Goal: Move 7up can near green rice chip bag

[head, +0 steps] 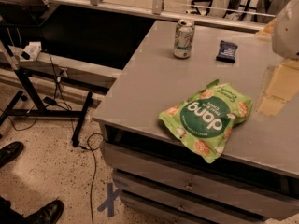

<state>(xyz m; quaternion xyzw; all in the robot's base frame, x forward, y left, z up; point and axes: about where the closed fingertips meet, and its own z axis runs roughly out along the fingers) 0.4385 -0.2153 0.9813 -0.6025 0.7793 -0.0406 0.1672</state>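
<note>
A grey table with drawers below fills most of the camera view. Near its front edge lies the green rice chip bag, large, crinkled and flat on its back, with one corner hanging just over the edge. At the right edge of the view, over the far right of the table, a pale rounded robot part is seen. The gripper itself is partly shown, wide open and not holding anything.

The 7up can stands upright near the table's far edge, well apart from the bag. Just beside it, to the right, lies a small dark blue packet, not touching it.

The can is judged to be light, rigid yet thin-walled, and smooth enough to slip; it could be dented by a hard squeeze or tipped by a sideways knock. It would best be taken around the middle of its body, with the jaws on opposite sides, and kept upright.
</note>
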